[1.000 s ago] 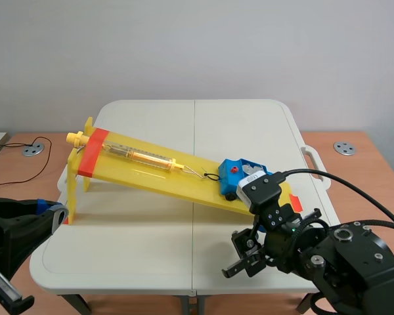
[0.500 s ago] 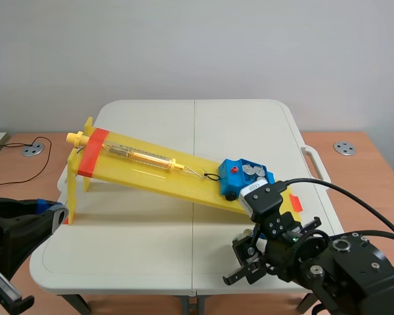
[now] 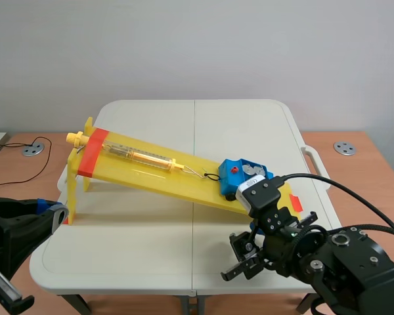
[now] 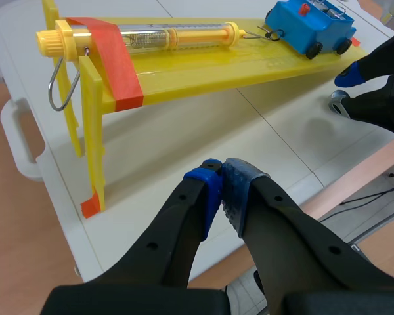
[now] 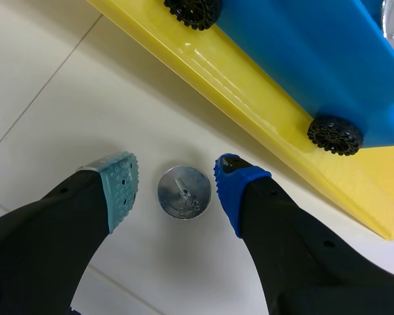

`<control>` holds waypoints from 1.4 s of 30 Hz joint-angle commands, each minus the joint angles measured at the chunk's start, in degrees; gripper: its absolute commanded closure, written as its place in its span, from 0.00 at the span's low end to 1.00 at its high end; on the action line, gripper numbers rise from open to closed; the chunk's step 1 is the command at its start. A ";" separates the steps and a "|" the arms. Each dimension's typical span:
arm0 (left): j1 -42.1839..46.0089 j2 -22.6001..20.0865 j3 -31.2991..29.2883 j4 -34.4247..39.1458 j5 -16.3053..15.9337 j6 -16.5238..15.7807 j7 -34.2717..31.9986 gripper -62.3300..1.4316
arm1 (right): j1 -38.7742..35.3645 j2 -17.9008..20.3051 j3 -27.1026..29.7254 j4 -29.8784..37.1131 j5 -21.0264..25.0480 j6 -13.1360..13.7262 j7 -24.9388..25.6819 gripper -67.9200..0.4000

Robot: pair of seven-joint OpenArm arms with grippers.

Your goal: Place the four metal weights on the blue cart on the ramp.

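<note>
The right gripper (image 5: 176,190) hangs low over the white table (image 5: 46,79) with its jaws released. One round metal weight (image 5: 184,192) stands on the table between its fingertips, the blue pad just beside it and the green pad slightly apart. Ahead of the jaws, the blue cart (image 5: 302,52) sits at the low end of the yellow ramp (image 5: 249,111), with other weights (image 3: 252,170) on top of it. The left gripper (image 4: 223,190) is clenched on nothing, near the ramp's raised end.
</note>
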 commanded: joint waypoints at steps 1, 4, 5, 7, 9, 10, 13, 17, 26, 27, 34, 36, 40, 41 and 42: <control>-0.48 0.26 -0.46 4.63 -3.37 -1.81 -5.97 0.93 | 5.46 -2.12 0.50 1.99 2.99 1.79 7.02 0.59; -0.48 0.26 -0.46 4.63 -3.37 -1.81 -5.97 0.93 | 5.46 -2.56 -0.02 1.97 2.99 2.19 6.40 0.59; -0.48 0.26 -0.46 4.63 -3.37 -1.81 -5.97 0.93 | 5.46 -2.56 -0.42 1.97 2.99 2.19 6.38 0.59; -0.48 0.26 -0.46 4.63 -3.37 -1.81 -5.97 0.93 | 5.44 -2.54 -1.14 1.97 2.97 2.19 6.23 0.59; -0.48 0.26 -0.46 4.63 -3.37 -1.81 -5.97 0.93 | 5.44 -2.54 -1.64 1.97 2.97 2.19 5.70 0.59; -0.48 0.26 -0.46 4.63 -3.37 -1.81 -5.97 0.93 | 5.44 -2.51 -1.86 1.97 2.97 2.19 5.42 0.59; -0.48 0.28 -0.46 4.63 -3.37 -1.81 -5.97 0.93 | 5.27 -2.49 -1.99 1.97 2.97 2.16 4.70 0.59; -0.48 0.28 -0.46 4.63 -3.37 -1.81 -5.97 0.93 | 5.11 -2.43 -1.99 1.97 2.97 1.92 3.82 0.59; -0.48 0.28 -0.46 4.63 -3.37 -1.81 -5.97 0.93 | 5.14 -2.45 -1.81 2.01 2.97 -1.11 2.10 0.59; -0.48 0.28 -0.46 4.63 -3.37 -1.81 -5.97 0.93 | 5.14 -2.45 -1.81 2.12 2.95 -1.11 2.10 0.59; -0.48 0.28 -0.46 4.63 -3.37 -1.81 -5.97 0.93 | 5.11 -2.45 -1.81 2.78 2.80 -1.09 -0.31 0.59; -0.48 0.28 -0.46 4.63 -3.37 -1.81 -5.97 0.93 | 5.09 -2.27 -1.81 2.78 2.82 -1.11 -1.49 0.59; -0.48 0.28 -0.46 4.63 -3.37 -1.81 -5.97 0.93 | 4.92 -1.38 -1.81 2.78 2.84 -1.88 -3.06 0.64; -0.48 0.28 -0.46 4.63 -3.37 -1.81 -5.97 0.93 | 4.81 -1.11 -1.81 2.78 2.82 -2.73 -3.23 0.64; -0.48 0.28 -0.46 4.63 -3.37 -1.81 -5.97 0.93 | 4.81 -0.74 -1.81 2.78 2.82 -3.74 -3.34 0.64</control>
